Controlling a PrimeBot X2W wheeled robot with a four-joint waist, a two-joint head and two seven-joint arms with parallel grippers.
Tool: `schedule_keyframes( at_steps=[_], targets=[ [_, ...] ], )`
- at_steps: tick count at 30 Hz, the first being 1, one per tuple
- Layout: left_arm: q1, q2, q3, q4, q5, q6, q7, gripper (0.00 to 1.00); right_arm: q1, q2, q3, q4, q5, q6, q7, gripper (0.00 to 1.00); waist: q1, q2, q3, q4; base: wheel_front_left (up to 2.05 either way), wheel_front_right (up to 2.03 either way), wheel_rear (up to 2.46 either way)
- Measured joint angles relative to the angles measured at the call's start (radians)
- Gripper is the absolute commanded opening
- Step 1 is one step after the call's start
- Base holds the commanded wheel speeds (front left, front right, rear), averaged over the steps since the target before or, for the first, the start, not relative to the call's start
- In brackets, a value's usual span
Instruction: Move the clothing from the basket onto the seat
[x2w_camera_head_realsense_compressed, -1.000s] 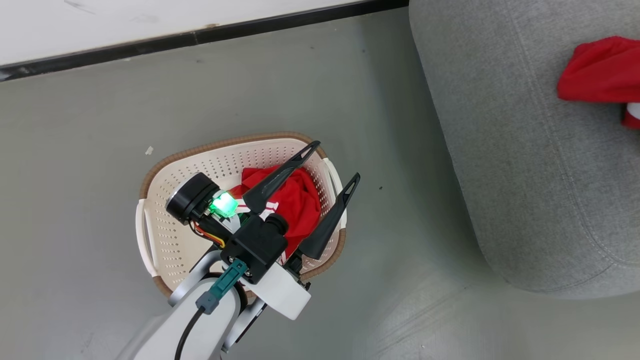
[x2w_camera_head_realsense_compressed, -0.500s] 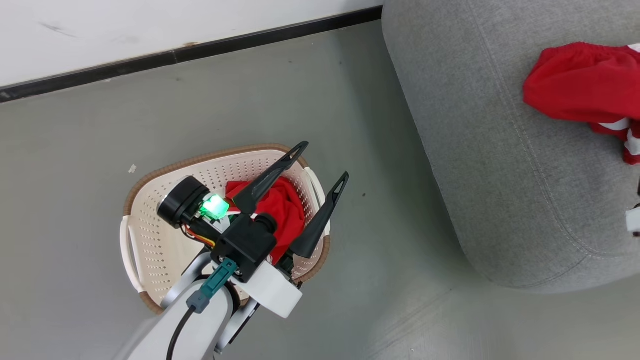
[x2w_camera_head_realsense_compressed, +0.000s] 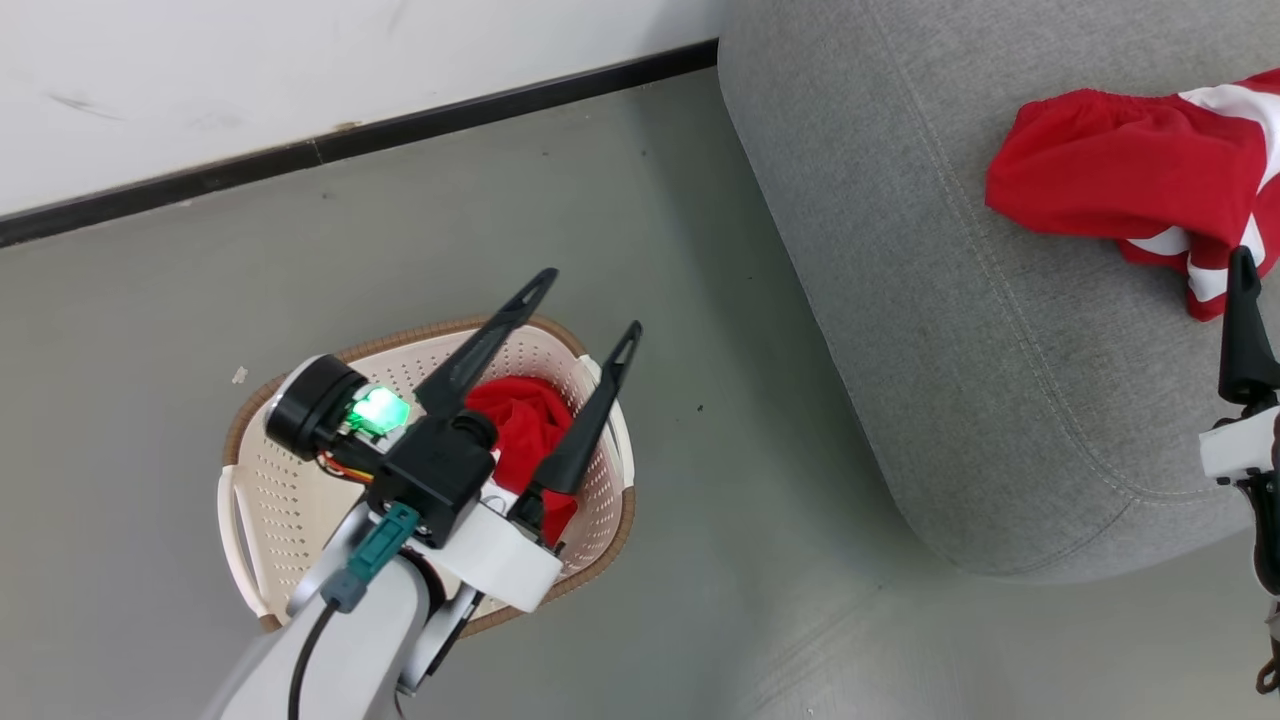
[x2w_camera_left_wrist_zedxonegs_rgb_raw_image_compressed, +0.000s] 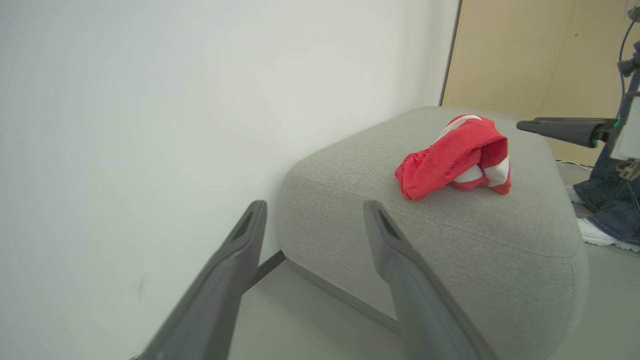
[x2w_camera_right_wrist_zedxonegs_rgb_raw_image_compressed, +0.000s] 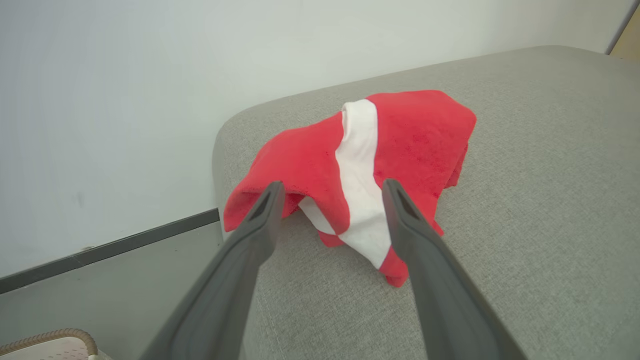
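The cream basket (x2w_camera_head_realsense_compressed: 275, 500) with a brown rim stands on the floor at the lower left of the head view. A red piece of clothing (x2w_camera_head_realsense_compressed: 520, 425) lies bunched inside it. My left gripper (x2w_camera_head_realsense_compressed: 591, 300) hovers open above the basket, its fingers spread over the red fabric and holding nothing. Another piece of red clothing with white bands (x2w_camera_head_realsense_compressed: 1110, 180) lies on the grey seat (x2w_camera_head_realsense_compressed: 900, 300). My right gripper (x2w_camera_right_wrist_zedxonegs_rgb_raw_image_compressed: 332, 186) stands open just in front of that garment (x2w_camera_right_wrist_zedxonegs_rgb_raw_image_compressed: 360, 155), apart from it. One of its fingers (x2w_camera_head_realsense_compressed: 1243, 330) shows at the head view's right edge.
A white wall with a black skirting board (x2w_camera_head_realsense_compressed: 400, 125) runs behind the basket and the seat. Grey floor (x2w_camera_head_realsense_compressed: 700, 500) separates the basket from the seat. A person's jeans leg and white shoe (x2w_camera_left_wrist_zedxonegs_rgb_raw_image_compressed: 605, 215) stand beyond the seat's far side.
The head camera has turned right, so everything sits further left in the picture. My left gripper has stayed at about the same height above the basket. A right finger has come into the picture.
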Motion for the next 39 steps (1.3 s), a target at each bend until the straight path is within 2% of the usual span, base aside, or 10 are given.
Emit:
schedule_keyframes(
  at_steps=[11, 20, 25, 32, 39],
  targets=[
    [0.079, 0.024, 0.125, 0.042, -0.053, 0.071, -0.035, 1.0, -0.015, 0.0, 0.119, -0.073, -0.048, 0.0, 0.0, 1.0, 0.0, 0.0, -0.059, 0.014, 0.0, 0.0, 0.0],
    [0.169, 0.034, 0.225, 0.069, -0.087, 0.128, -0.066, 1.0, -0.053, -0.002, 0.254, -0.112, -0.064, 0.0, 0.0, 1.0, 0.0, 0.0, -0.117, 0.058, 0.0, 0.0, 0.0],
    [0.225, 0.04, 0.269, 0.086, -0.111, 0.158, -0.074, 1.0, -0.054, 0.018, 0.319, -0.114, -0.068, 0.0, 0.0, 1.0, 0.0, 0.0, -0.151, 0.088, 0.0, 0.0, 0.0],
    [0.292, 0.035, 0.316, 0.098, -0.126, 0.185, -0.079, 1.0, -0.04, 0.047, 0.392, -0.113, -0.069, 0.0, 0.0, 1.0, 0.0, 0.0, -0.2, 0.131, 0.0, 0.0, 0.0],
    [0.344, 0.023, 0.344, 0.104, -0.136, 0.201, -0.083, 1.0, 0.016, 0.067, 0.408, -0.118, -0.088, 0.0, 0.0, 1.0, 0.0, 0.0, -0.251, 0.171, 0.0, 0.0, 0.0]
  ],
)
